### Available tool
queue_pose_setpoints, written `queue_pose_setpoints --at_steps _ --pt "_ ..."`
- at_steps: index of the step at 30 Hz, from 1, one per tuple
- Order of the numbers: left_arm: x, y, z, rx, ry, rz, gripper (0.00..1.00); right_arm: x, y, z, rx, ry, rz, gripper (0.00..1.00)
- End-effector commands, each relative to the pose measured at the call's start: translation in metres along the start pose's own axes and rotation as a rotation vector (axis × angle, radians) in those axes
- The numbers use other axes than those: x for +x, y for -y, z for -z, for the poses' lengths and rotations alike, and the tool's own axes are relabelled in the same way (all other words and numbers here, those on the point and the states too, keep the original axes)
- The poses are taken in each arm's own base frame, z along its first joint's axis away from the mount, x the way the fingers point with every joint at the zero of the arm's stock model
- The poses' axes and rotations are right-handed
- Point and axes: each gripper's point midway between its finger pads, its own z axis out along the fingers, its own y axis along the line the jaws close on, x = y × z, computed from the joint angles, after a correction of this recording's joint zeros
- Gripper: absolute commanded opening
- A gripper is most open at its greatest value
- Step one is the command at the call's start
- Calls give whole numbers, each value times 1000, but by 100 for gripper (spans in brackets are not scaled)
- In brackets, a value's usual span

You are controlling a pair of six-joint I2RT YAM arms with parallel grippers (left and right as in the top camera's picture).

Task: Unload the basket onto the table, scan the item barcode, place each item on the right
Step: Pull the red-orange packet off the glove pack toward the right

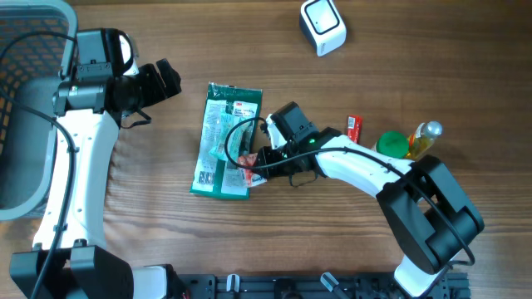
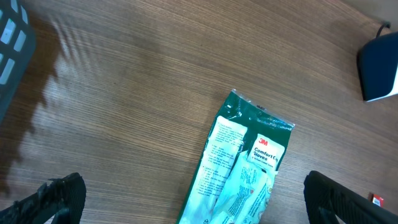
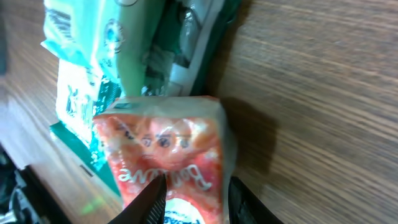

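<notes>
Two grippers: right gripper [image 3: 193, 196] straddles the red snack packet [image 3: 168, 149] overlapping the green pack [image 1: 224, 141] mid-frame, likely to carry it to the upper-right scanner [image 1: 322, 26]; whether it clamps, I cannot tell. Left gripper [image 1: 169, 80] gapes wide, idle.

The overhead camera looks straight down on the brown wood-grain worktop [image 1: 374, 50], from far enough to take in both arms. The left wrist camera hangs well above the worktop, facing down and forward. With the overhead view it shares the green-and-white plastic packet [image 2: 239, 168]. The right wrist camera sits very near the surface. A small red-orange plastic packet [image 3: 165, 155] and the green packet's edge fill its view.
</notes>
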Motion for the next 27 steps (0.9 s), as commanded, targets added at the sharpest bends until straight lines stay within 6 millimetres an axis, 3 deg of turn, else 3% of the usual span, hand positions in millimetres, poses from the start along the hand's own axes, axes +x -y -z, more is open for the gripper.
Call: queue_pose_setpoints --at_steps 1,20,21,22,23,27 --pt "-5 3 4 14 13 -20 100 4 -10 2 -62 -24 23 32" --pt "-5 3 4 14 14 -20 100 8 11 -7 53 20 24 33" --pt "-5 3 4 14 14 -20 100 8 12 -8 50 27 10 30" --pt "-5 3 4 14 14 -20 100 7 12 -10 42 39 10 16" --pt "-5 3 4 14 14 -20 100 7 12 -10 41 41 12 13" --pt "-5 3 4 15 13 -20 100 7 12 -10 40 41 11 11"
